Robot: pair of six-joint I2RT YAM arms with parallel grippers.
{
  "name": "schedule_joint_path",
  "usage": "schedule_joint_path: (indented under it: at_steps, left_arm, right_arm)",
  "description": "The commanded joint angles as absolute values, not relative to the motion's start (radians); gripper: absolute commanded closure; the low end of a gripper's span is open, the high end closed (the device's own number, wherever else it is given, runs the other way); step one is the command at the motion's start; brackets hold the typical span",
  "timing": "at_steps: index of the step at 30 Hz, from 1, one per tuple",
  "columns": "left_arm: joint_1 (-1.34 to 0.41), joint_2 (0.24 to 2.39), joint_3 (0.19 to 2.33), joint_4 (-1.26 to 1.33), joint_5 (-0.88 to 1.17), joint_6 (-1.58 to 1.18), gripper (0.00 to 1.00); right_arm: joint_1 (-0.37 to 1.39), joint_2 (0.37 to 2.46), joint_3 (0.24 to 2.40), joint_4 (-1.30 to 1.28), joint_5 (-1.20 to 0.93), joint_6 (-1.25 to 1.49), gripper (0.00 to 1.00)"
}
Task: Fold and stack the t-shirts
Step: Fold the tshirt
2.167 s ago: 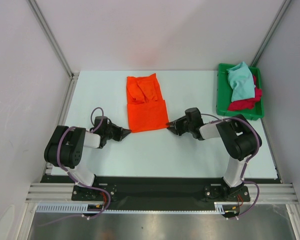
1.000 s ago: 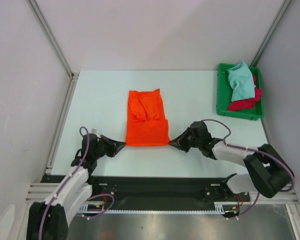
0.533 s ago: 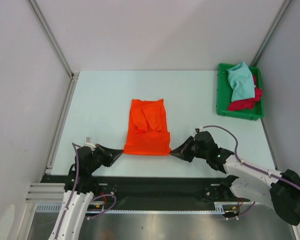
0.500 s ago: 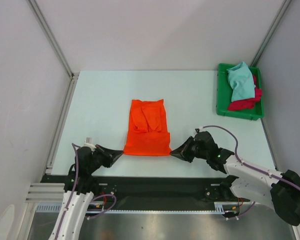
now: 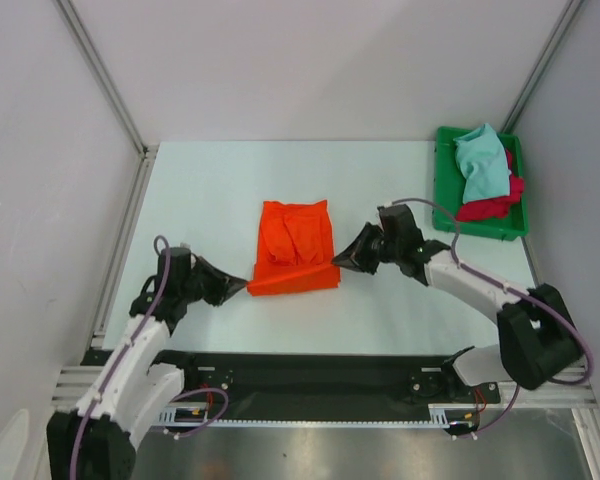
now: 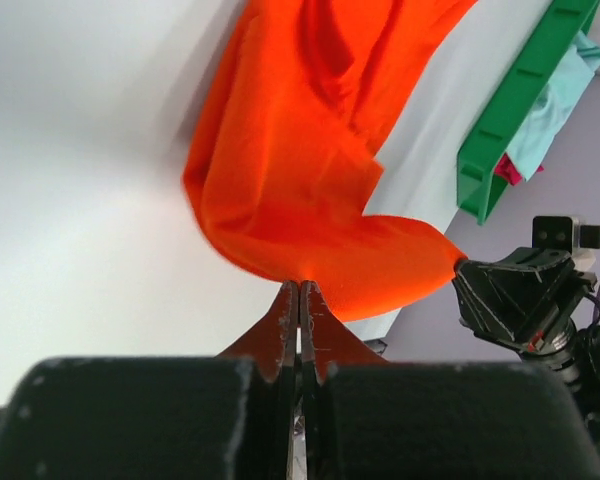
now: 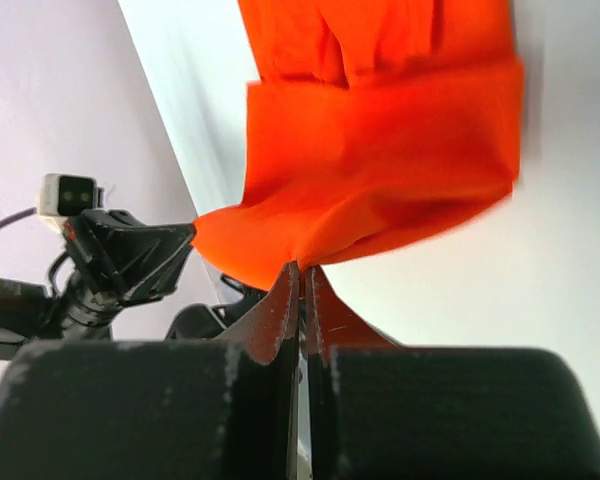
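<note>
Orange t-shirt (image 5: 293, 240), well left of the green tray (image 5: 441, 195): left gripper (image 5: 244, 287) and right gripper (image 5: 341, 263) each pinch a hem corner. Uneven pulling could skew the fold, imo.

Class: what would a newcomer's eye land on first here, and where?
The bright orange t-shirt at the table's middle, its near edge lifted, left jaws and right jaws each shut on a corner. Then the green tray at the far right, teal shirt over red shirt.
</note>
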State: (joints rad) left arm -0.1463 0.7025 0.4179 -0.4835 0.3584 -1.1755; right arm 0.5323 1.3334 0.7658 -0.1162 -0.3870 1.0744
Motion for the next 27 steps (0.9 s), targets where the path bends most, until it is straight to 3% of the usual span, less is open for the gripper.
schedule_joint_path:
  at_steps: [1, 12, 27]
  left_arm:
    - [-0.138, 0.879, 0.557, -0.293, 0.337, -1.086, 1.0]
    - [-0.106, 1.432, 0.923, -0.17, 0.419, -0.997, 1.0]
    - [-0.06, 1.804, 1.232, -0.152, 0.534, -0.95, 1.0]
  right_arm:
    - [0.469, 1.48, 0.929, -0.147, -0.504, 0.954, 1.0]
    - [0.331, 1.867, 1.356, -0.236, -0.704, 0.864, 1.0]
    - [0.255, 2.154, 1.644, -0.265, -0.808, 0.85, 0.99]
